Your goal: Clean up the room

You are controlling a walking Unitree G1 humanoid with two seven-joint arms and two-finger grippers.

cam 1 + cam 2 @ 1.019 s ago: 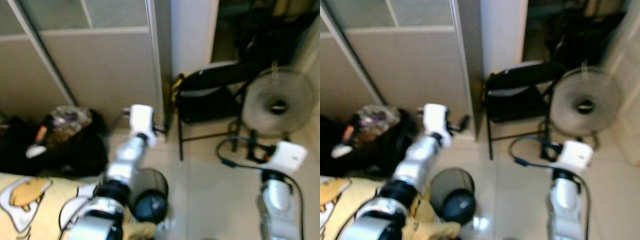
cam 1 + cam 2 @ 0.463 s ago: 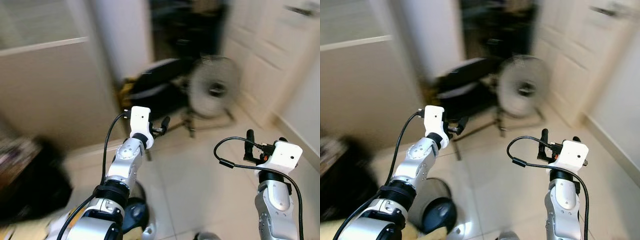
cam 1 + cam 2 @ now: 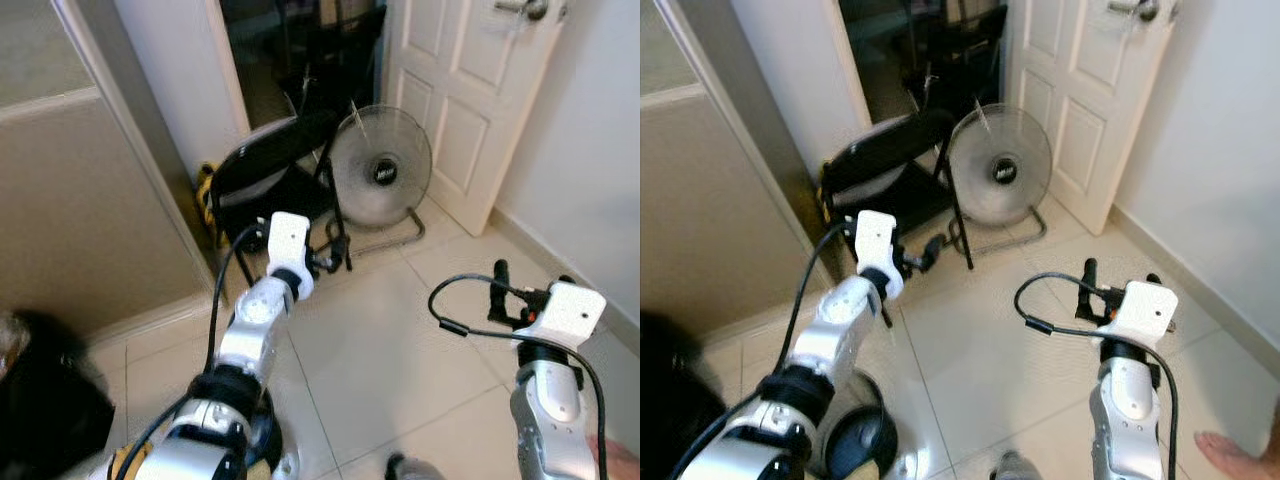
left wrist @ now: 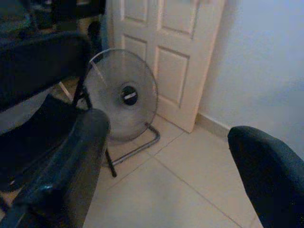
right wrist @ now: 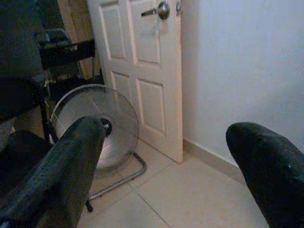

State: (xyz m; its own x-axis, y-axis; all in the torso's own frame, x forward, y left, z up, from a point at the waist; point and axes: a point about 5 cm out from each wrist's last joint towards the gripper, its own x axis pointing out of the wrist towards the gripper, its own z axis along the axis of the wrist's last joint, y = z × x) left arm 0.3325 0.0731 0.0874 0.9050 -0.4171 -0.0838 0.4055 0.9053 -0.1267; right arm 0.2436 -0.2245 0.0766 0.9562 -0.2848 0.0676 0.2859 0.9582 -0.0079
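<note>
My left gripper [image 3: 333, 252] is held out at chest height over the tiled floor, toward a black folding chair [image 3: 270, 170]. Its fingers [image 4: 71, 161] stand wide apart with nothing between them; past them stands a round floor fan [image 4: 122, 95]. My right gripper [image 3: 532, 275] is raised over the floor on the right, open and empty. Its fingers [image 5: 71, 156] frame the fan [image 5: 97, 121] and a white panelled door [image 5: 137, 61]. A dark round bin [image 3: 855, 445] sits on the floor beneath my left arm.
The fan [image 3: 381, 175] stands before the door [image 3: 465, 90], next to the chair. A dark bag [image 3: 45, 405] lies at the lower left by a beige wardrobe panel [image 3: 80, 200]. A person's foot [image 3: 1235, 455] is at the lower right. Pale tiles [image 3: 400, 330] stretch ahead.
The whole picture has swung right: the wardrobe and the dark bag slid off left, and the door and white wall came into view. Both arms keep the same raised pose.
</note>
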